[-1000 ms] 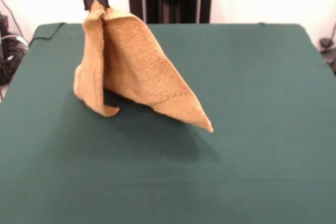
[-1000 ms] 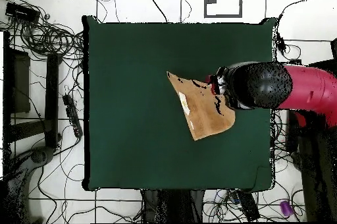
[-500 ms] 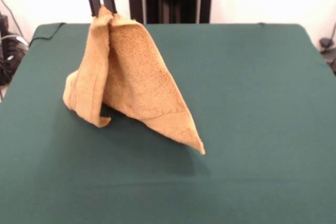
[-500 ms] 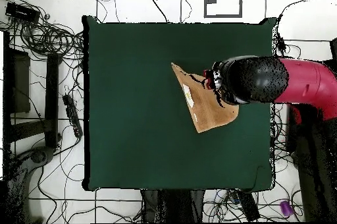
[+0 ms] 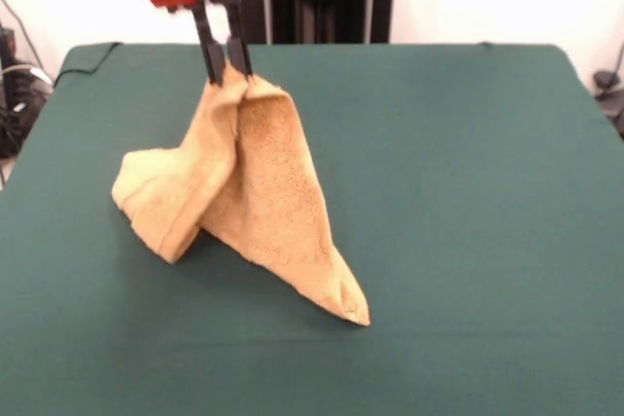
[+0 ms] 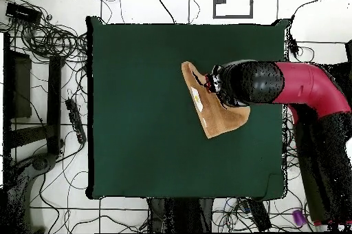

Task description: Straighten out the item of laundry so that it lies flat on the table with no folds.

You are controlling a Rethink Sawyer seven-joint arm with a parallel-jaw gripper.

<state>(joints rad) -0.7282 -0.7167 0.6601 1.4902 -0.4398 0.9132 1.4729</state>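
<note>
The item of laundry (image 5: 255, 182), a tan-orange terry towel, hangs in a tent shape from one pinched point. Its lower folds rest on the green table (image 5: 468, 192), with one corner trailing toward the front and a bunched fold at the left. My gripper (image 5: 227, 65) is shut on the towel's top, with the red arm end just above it. In the overhead view the towel (image 6: 210, 111) lies as a folded wedge right of the table's (image 6: 137, 107) middle, partly hidden under the arm. My gripper (image 6: 214, 88) is mostly covered there by the arm's dark head.
Green cloth (image 5: 487, 319) spreads wide on all sides of the towel. Cables (image 6: 48, 38) and gear lie on the floor around the table. A black cable end (image 5: 88, 56) rests at the far left corner.
The gripper has moved lower and toward the table's middle and front, carrying the towel's top. More towel now rests on the table and its trailing corner has slid nearer the front.
</note>
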